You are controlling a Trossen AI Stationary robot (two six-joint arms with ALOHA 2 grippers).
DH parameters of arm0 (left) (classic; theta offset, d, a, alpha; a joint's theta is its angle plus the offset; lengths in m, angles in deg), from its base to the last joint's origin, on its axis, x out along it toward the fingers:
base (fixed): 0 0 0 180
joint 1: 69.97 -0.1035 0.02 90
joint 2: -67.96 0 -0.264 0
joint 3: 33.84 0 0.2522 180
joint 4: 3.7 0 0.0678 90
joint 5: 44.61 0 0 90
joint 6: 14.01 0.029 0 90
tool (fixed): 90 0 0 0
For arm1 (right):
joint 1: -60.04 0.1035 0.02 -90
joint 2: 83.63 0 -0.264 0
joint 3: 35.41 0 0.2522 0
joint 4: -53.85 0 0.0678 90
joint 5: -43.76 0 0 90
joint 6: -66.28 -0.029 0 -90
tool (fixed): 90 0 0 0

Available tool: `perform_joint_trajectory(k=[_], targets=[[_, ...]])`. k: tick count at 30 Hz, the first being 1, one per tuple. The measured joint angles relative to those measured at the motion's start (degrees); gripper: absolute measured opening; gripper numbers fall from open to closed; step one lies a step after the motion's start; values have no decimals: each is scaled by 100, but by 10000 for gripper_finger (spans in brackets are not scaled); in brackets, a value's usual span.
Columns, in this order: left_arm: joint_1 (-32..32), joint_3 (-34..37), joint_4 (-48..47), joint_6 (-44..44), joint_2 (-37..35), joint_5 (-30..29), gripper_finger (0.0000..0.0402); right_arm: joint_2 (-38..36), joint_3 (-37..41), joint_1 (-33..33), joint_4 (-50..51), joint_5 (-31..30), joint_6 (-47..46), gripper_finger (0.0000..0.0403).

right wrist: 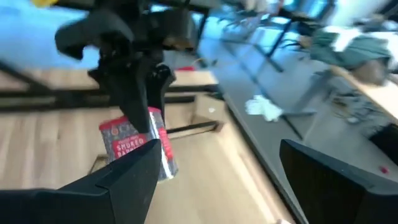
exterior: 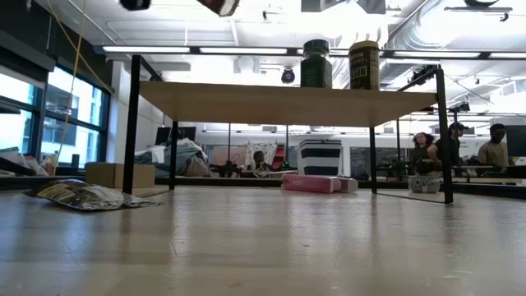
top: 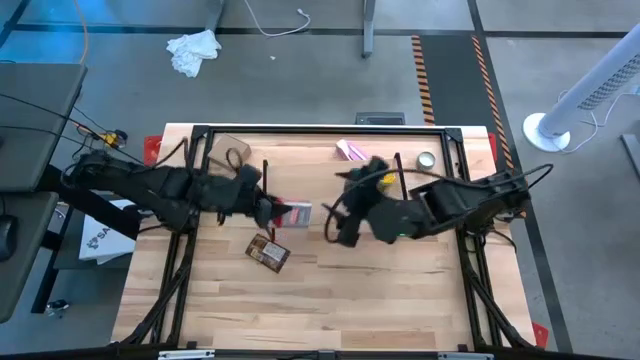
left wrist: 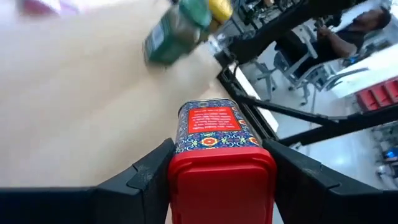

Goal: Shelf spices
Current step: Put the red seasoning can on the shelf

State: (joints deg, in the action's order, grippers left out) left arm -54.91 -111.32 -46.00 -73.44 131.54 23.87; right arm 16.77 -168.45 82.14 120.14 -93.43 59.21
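Nearest the lens in the left wrist view is the red boxy container, clamped between the left gripper's two dark fingers, its red cap toward the wrist and its patterned label pointing ahead over the light wood. The jaws stand about half open because the container fills the gap between them; that looks like a grip taken to carry it to the shelf. Ahead of this gripper, on the shelf plank, stand the green-lidded jar and, just beyond it, the yellow jar; from table height both show upright and side by side on top, so they appear already shelved. Below and a little toward the robot's side of the held container, the flat orange-brown packet lies on the table, not yet lifted. The right gripper hangs near the middle of the table, across from the left one, fingers spread wide and holding nothing; its camera looks at the other arm's grip on the container, and it is moving fast, high above the table. The likely step is setting the red container beside the jars.
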Motion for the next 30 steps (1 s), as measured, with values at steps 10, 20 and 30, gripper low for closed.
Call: perform_joint_trajectory(k=[10, 20, 30], targets=[[-1405, -2528, -3119, 3040, 1485, 824, 211, -804, 3, 593, 360, -1222, -910, 322], [-1927, -4136, -4868, 4334, 3089, 1049, 211, -778, 11, 731, 744, -1223, -1639, 322], [-2106, -4215, -5218, 4652, 3733, 1608, 211, -771, 11, 731, 826, -761, -1903, 322]])
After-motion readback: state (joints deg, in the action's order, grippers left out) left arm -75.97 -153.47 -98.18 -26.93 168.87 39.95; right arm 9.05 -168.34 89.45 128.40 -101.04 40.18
